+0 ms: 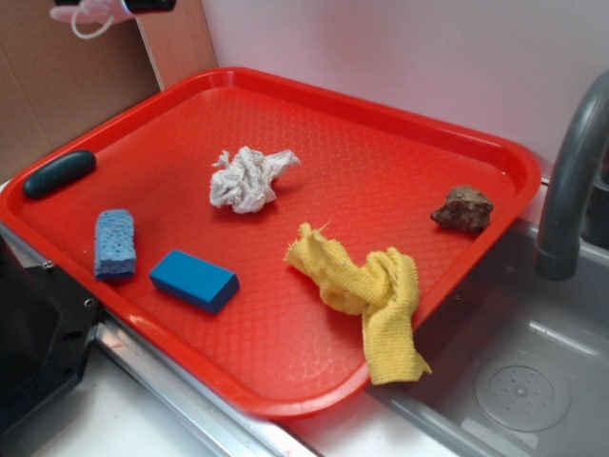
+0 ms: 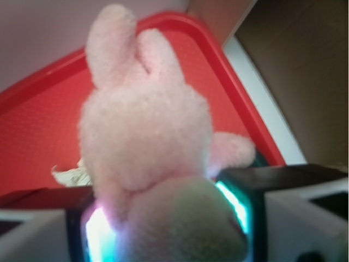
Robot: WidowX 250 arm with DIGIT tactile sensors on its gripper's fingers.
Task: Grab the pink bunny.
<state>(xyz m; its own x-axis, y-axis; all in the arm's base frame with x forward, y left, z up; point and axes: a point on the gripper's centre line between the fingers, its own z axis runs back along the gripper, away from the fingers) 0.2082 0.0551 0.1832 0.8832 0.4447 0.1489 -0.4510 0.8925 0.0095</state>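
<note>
Fingers [image 2: 240, 191] closed on the pink bunny [image 2: 147, 136]: wrist view shows the plush pinched between both dark pads, ears up, one stubby limb sticking out to the side. Exterior view: gripper [image 1: 114, 6] at the top edge of frame, well above the red tray [image 1: 495, 152], bunny and cord loop dangling from it. White paper wad [image 1: 249, 178] sits on the tray. Grab looks done; nothing obvious remains.

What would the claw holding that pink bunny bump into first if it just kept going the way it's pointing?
Probably the red tray. In the wrist view the gripper, shut on the pink bunny, faces the tray's bare floor near its far corner, with the white paper wad off to one side. Depth is hard to judge.
</note>
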